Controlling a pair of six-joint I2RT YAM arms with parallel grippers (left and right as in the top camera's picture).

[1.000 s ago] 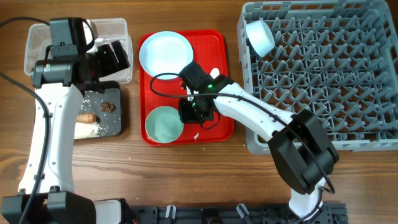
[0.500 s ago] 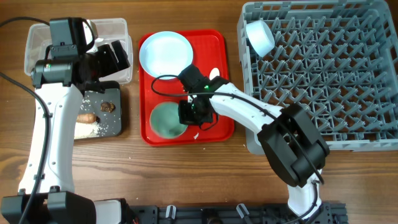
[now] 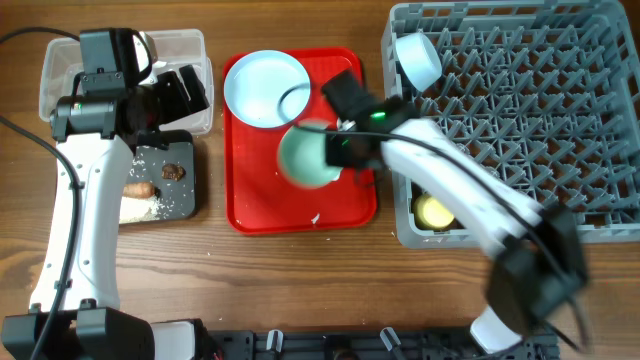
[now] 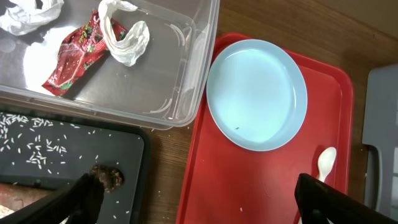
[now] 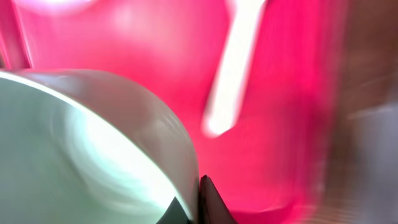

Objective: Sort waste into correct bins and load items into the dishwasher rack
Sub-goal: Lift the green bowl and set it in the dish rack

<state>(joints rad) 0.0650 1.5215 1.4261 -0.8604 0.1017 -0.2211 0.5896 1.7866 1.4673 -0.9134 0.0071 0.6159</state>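
Observation:
My right gripper (image 3: 340, 150) is shut on the rim of a pale green bowl (image 3: 308, 158) and holds it lifted above the red tray (image 3: 262, 212); the wrist view shows the bowl (image 5: 93, 155) pinched at its rim (image 5: 194, 199), blurred by motion. A light blue plate (image 3: 265, 87) lies at the tray's back, also in the left wrist view (image 4: 256, 93). A white spoon (image 4: 324, 165) lies at the tray's right side. My left gripper (image 4: 199, 199) is open and empty, hovering between the black tray (image 3: 160, 180) and the red tray. The grey dishwasher rack (image 3: 520, 120) holds a white cup (image 3: 418, 60).
A clear bin (image 4: 112, 56) at back left holds a red wrapper (image 4: 78, 53) and crumpled white tissue (image 4: 124, 34). The black tray carries food scraps (image 3: 175, 171) and rice grains. A yellow item (image 3: 434, 212) sits in the rack's front left corner.
My right gripper has lifted the green bowl off the tray's front and moved it up and to the right, toward the rack. The left arm has not moved.

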